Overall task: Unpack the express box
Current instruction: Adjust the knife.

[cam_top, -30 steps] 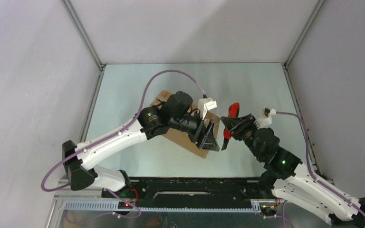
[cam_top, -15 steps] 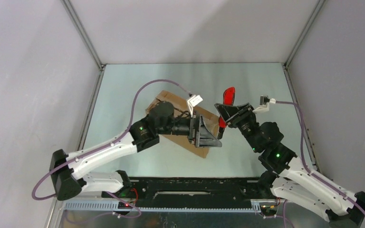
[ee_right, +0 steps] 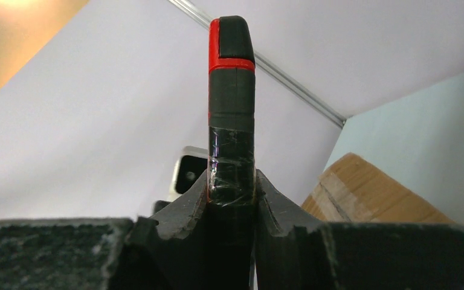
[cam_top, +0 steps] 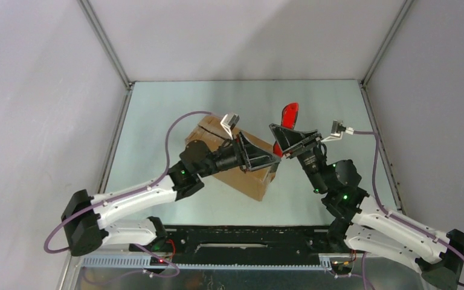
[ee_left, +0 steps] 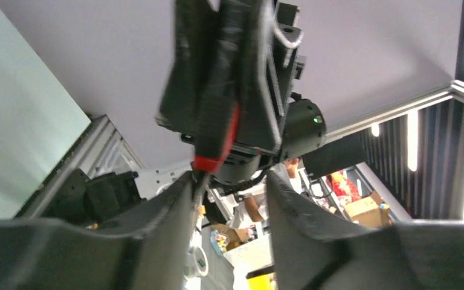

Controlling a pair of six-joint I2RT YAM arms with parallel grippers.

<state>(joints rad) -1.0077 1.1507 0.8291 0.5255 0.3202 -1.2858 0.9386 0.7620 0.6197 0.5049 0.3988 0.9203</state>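
The express box [cam_top: 246,179], brown cardboard with a taped seam, lies askew mid-table under my left arm; its corner also shows in the right wrist view as box [ee_right: 371,194]. My right gripper [cam_top: 285,150] [ee_right: 231,181] is shut on a red-and-black utility knife [cam_top: 289,113] [ee_right: 232,90], which stands upright above the table. My left gripper [cam_top: 275,159] [ee_left: 229,181] is raised off the box and points at the right gripper. Its jaws stand apart but are closing around the knife's lower end. The knife's lower red end [ee_left: 214,161] sits just at the tip of one left finger [ee_left: 168,211].
Grey walls with metal corner posts [cam_top: 106,45] close the table on three sides. A black rail [cam_top: 241,238] runs along the near edge between the arm bases. Purple cables [cam_top: 178,121] loop above each arm.
My left gripper has risen higher above the box and swung up to the right, toward the knife's lower end. The right gripper has carried the knife slightly back and to the left.
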